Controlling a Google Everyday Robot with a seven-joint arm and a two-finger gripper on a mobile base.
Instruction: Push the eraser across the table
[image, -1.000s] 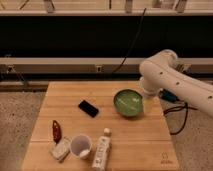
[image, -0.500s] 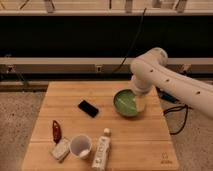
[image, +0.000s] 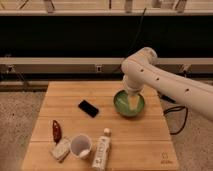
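The eraser (image: 88, 108) is a small flat black slab lying on the light wooden table (image: 105, 127), left of centre. My white arm comes in from the right and bends down over the green bowl (image: 129, 104). The gripper (image: 133, 102) hangs over the bowl, to the right of the eraser and well apart from it.
A small red object (image: 56, 130) lies near the left edge. A pale block (image: 60, 149), a white cup (image: 81, 145) and a white bottle (image: 102, 150) stand along the front edge. A dark cable (image: 176, 116) hangs off the table's right side.
My arm has swung left, from the right of the bowl to over it, bringing the gripper closer to the eraser. The objects on the table have not moved.
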